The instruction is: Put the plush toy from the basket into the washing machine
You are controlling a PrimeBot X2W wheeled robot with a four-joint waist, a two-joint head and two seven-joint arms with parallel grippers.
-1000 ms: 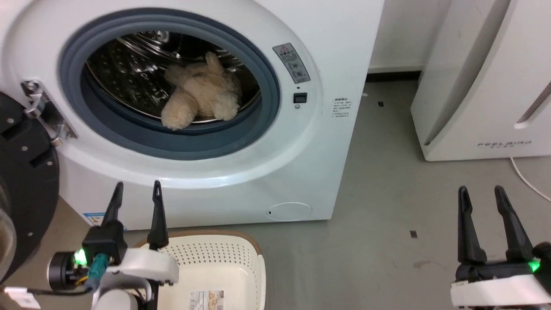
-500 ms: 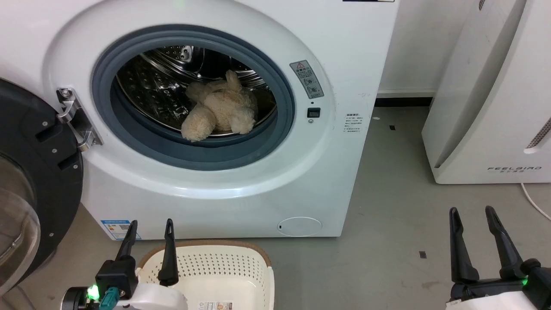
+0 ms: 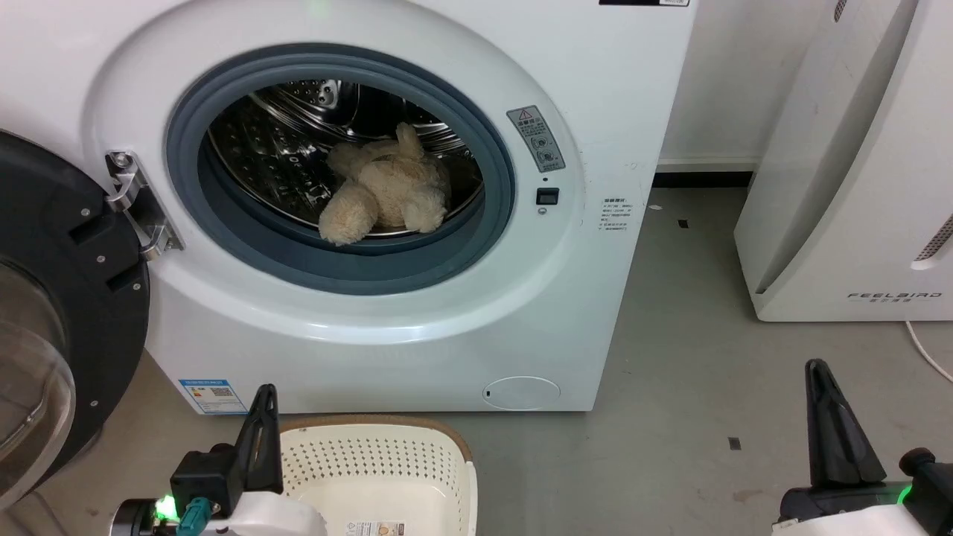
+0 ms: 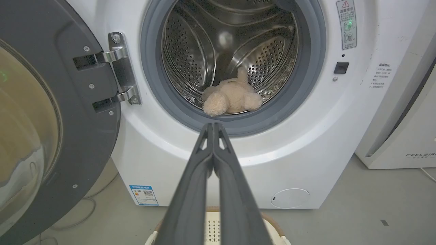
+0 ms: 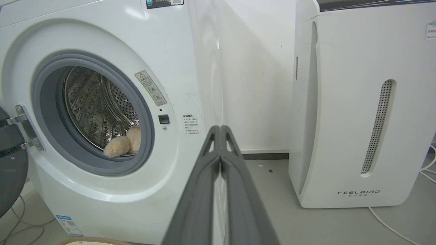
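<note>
The fluffy beige plush toy (image 3: 387, 195) lies inside the steel drum of the white washing machine (image 3: 566, 298), just behind the grey gasket; it also shows as the plush toy (image 4: 231, 98) and the plush toy (image 5: 123, 144). The cream basket (image 3: 439, 465) with its brown rim sits on the floor before the washer, holding only a paper label. My left gripper (image 3: 264, 402) is shut with nothing in it, above the basket's left rim. My right gripper (image 3: 819, 376) is shut over the bare floor at the lower right. Both are far from the toy.
The washer's black-framed glass door (image 3: 52, 313) stands swung open at the left. A white slanted FEELBIRD appliance (image 3: 856, 171) stands to the right, with a white cable (image 3: 923, 350) on the grey floor (image 3: 692, 357) beside it.
Both grippers have shut, each pair of fingers closing from a spread stance to touching. The camera has lifted and shifted, so the washer sits lower and more to the right in the view.
</note>
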